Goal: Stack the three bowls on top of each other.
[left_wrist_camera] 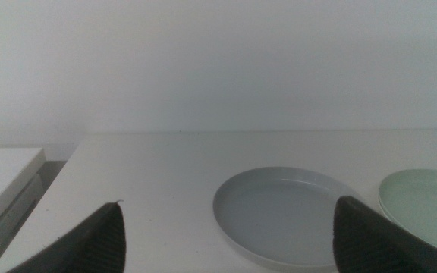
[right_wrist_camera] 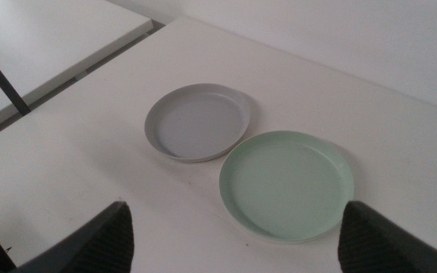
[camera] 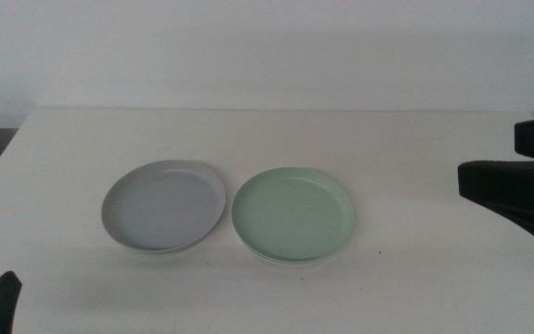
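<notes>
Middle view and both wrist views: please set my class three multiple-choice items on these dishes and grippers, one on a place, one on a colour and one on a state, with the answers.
1. Where does the shallow round light grey plastic bowl lie?
A. On top of the other bowl
B. Between a gripper's jaws
C. On the white table, on the left arm's side of the other bowl

2. What colour is the shallow round plastic bowl nearer the right arm?
A. Pale green
B. Red
C. Black

3. How does the left gripper stand?
A. Shut on the grey bowl
B. Open, holding nothing
C. Shut on a spoon

Answers:
1. C: the middle view shows it flat on the table, to the left.
2. A: it looks green in all views.
3. B: its jaws stand wide apart. The right gripper is also open.
</notes>
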Tool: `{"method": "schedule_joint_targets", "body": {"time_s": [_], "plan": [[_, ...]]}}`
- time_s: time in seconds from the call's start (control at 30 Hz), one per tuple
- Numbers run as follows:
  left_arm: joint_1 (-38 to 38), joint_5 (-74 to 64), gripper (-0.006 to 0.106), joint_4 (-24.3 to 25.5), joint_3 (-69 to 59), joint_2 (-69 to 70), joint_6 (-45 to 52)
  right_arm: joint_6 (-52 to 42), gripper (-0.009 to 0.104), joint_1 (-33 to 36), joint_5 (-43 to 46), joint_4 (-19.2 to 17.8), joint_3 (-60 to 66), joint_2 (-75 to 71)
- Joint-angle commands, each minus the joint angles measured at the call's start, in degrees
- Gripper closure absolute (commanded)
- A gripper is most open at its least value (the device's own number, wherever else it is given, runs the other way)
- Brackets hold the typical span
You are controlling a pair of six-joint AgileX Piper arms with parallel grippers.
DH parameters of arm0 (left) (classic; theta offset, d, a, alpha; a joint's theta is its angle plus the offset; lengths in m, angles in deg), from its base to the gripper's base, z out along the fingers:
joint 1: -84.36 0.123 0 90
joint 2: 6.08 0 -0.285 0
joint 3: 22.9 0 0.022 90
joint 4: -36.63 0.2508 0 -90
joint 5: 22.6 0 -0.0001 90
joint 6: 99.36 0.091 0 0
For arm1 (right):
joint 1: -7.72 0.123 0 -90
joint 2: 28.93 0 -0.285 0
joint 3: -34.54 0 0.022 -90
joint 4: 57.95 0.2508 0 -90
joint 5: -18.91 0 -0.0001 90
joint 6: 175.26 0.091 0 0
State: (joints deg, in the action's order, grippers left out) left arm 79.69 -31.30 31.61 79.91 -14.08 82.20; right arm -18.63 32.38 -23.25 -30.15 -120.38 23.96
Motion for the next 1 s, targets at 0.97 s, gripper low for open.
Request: {"method": "schedule_joint_targets", "body": {"time_s": [0.97], "plan": [[0.1,-42.6,0.007,-5.4,51.5,-54.5,-4.6,0.9,0.020,0.0,-0.1,0.1,0.3,-0.2]]}}
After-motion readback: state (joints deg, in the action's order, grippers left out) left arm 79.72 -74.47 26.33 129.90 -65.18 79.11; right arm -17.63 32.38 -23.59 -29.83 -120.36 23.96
